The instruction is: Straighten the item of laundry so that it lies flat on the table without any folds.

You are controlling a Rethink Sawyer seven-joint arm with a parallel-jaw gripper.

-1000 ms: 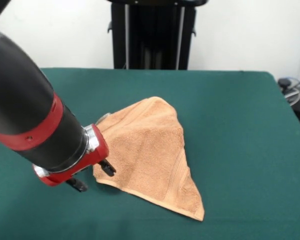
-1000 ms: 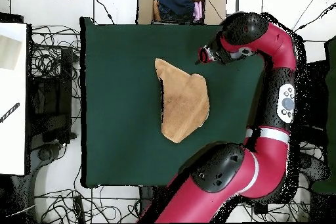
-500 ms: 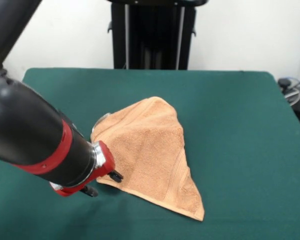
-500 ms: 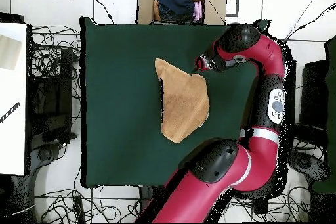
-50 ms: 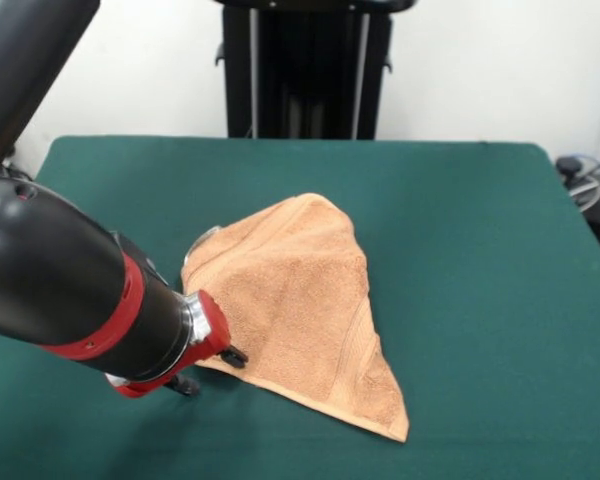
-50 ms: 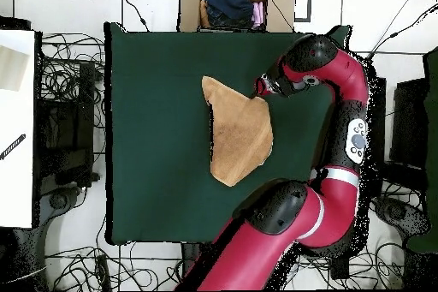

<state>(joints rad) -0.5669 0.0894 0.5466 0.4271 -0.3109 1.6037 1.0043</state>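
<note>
Reading the front view from left to right, I have the red and black Sawyer arm's gripper (image 5: 212, 367) low over the dark green felt-covered table (image 5: 480, 250), its black tips right at the near left edge of the peach-orange terry towel (image 5: 300, 310). I can tell from the front view that the fingers are spread, and that they do not yet have cloth gripped between them.

Next along, the towel lies near the middle of the table, doubled over into a rough triangle. A rounded fold sits at the far side, a woven border band runs down the right slope, and one point reaches toward the near right.

By my judgement the task is barely under way: nothing is unfolded yet. What is left is to take that left edge, draw the upper layer open, and smooth the towel flat.

From overhead, the gripper (image 6: 259, 88) meets the towel's (image 6: 239, 130) upper right corner.
</note>
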